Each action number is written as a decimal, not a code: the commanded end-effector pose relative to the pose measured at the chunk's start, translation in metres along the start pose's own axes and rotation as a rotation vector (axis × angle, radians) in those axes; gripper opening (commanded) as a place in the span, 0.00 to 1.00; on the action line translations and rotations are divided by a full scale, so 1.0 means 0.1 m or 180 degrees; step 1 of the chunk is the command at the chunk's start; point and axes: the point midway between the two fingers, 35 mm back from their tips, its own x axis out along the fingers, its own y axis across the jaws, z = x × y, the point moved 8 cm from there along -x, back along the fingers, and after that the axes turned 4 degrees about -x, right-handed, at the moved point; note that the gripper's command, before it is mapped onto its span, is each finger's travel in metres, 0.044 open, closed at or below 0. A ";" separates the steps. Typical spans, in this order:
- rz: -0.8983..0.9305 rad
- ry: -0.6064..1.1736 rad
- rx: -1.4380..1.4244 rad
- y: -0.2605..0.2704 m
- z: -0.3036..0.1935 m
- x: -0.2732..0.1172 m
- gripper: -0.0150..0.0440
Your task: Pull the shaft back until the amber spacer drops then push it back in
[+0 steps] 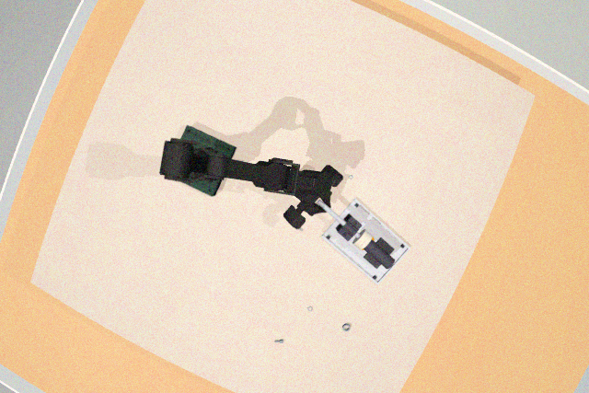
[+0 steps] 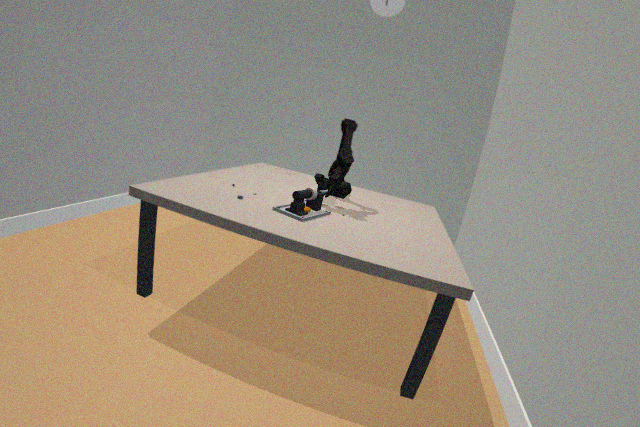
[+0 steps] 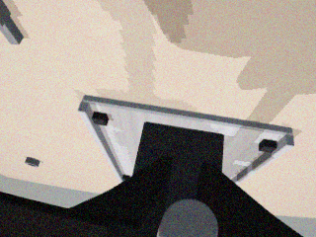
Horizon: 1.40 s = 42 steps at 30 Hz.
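Observation:
The pale shaft (image 1: 331, 213) runs through the smaller dark block (image 1: 348, 226) toward the big dark housing block (image 1: 380, 254) (image 2: 298, 201). A cream spacer (image 1: 363, 239) (image 2: 313, 193) sits on the shaft line against the housing. The amber spacer (image 2: 307, 209) shows low beside the housing's foot, off the shaft line, on the fixture's base; from above only a sliver shows past the cream one. My gripper (image 1: 323, 204) (image 2: 326, 192) is shut on the shaft's outer end. In the wrist view a grey round end face shows low, and dark parts hide the spacers.
The light grey base plate (image 1: 399, 242) (image 2: 320, 215) has a raised rim and dark corner bolts. A small ring (image 1: 346, 327), a smaller washer (image 1: 310, 308) and a screw (image 1: 279, 340) lie on the table. Another tiny washer (image 1: 351, 176) lies near the gripper.

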 end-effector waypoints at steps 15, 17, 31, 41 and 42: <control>0.0000 0.0017 0.0001 0.00 -0.03 0.01 0.25; 0.0000 0.0017 0.0001 0.00 -0.03 0.01 0.25; 0.0000 0.0017 0.0001 0.00 -0.04 0.02 0.25; 0.0000 0.0017 0.0001 0.00 -0.04 0.03 0.25; 0.0000 0.0017 0.0001 0.00 -0.04 0.03 0.25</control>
